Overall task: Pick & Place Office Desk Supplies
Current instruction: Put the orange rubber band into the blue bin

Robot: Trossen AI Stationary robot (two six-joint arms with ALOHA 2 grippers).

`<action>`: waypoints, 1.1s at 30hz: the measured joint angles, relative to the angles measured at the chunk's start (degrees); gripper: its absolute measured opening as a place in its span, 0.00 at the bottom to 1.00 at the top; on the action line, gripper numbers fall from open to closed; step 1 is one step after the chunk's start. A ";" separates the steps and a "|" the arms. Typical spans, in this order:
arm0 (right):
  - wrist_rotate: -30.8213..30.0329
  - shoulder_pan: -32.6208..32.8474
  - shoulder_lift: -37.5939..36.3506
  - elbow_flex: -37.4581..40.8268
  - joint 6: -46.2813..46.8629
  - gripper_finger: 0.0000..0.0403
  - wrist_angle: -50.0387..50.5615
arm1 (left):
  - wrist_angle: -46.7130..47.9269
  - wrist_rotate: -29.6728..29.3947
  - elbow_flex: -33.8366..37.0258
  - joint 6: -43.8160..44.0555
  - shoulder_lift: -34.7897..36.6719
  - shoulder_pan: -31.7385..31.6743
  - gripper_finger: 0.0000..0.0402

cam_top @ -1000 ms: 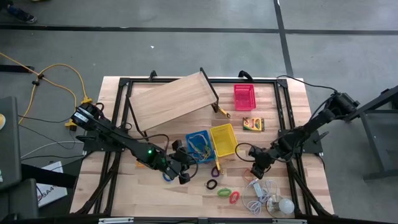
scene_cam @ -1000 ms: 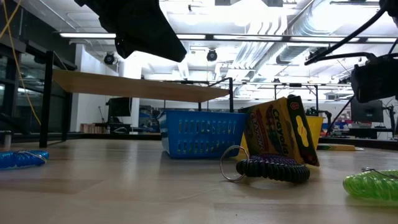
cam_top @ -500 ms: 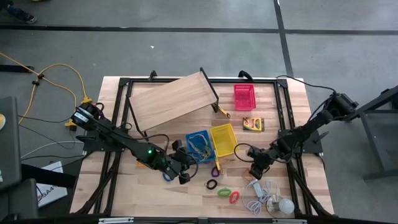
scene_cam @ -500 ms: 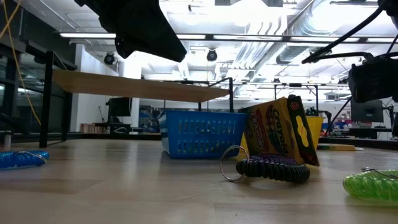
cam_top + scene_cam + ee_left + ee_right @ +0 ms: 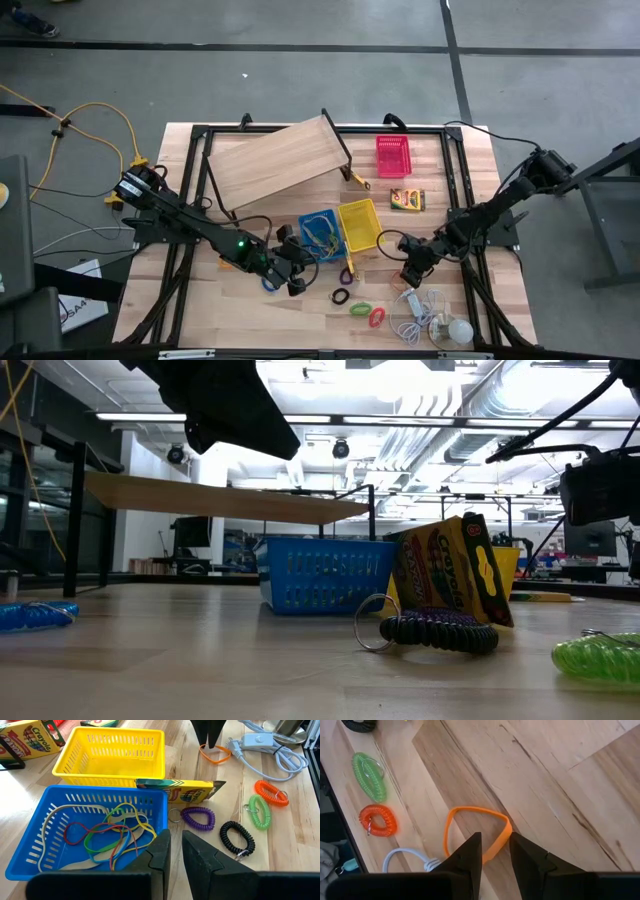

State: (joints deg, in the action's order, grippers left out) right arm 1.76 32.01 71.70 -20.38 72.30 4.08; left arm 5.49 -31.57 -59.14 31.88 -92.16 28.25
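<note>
Low view: yellow basket (image 5: 505, 565) mostly hidden behind crayon box (image 5: 450, 570); only parts of wall visible on both sides of box. Green coil (image 5: 598, 657) cut off by frame edge, well apart from box. Blue coil (image 5: 32, 615) cut off at opposite edge. High view: bands in blue basket (image 5: 318, 232) too small to count.
</note>
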 joint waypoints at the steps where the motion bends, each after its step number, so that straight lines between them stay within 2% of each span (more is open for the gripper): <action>1: -0.01 0.00 0.00 0.00 -0.03 0.22 0.02 | -0.01 0.00 0.00 0.00 0.00 0.00 0.11; 6: -0.12 0.00 0.00 0.00 -0.05 0.20 0.09 | -0.01 0.00 -0.01 0.00 0.00 -0.01 0.11; 17: -0.42 0.00 0.00 0.00 -0.27 0.02 0.09 | -0.01 0.00 -0.08 0.00 0.00 0.00 0.11; 27: -0.39 0.00 0.00 0.02 -1.05 0.01 -0.30 | -0.01 0.00 -0.08 0.00 0.00 0.00 0.11; 33: -0.36 -0.80 -1.04 0.02 -4.33 0.01 -4.76 | 0.00 0.00 -0.08 0.00 0.00 0.00 0.11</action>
State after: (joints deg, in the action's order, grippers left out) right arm 1.40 31.21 70.66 -20.36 67.97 -0.68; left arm 5.49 -31.57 -59.22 31.88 -92.16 28.25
